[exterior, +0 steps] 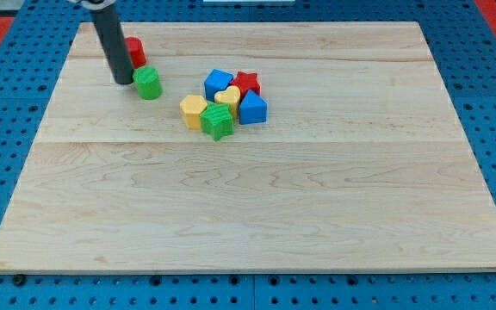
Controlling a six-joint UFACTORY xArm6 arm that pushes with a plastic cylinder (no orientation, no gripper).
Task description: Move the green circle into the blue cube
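Note:
The green circle lies on the wooden board at the upper left. My tip rests just to its left, almost touching it. The blue cube sits to the right of the green circle, at the upper left of a cluster of blocks, with a gap of bare board between them.
A red block lies just above the tip, partly hidden by the rod. The cluster holds a red star, a yellow heart, a blue block, a yellow hexagon and a green block.

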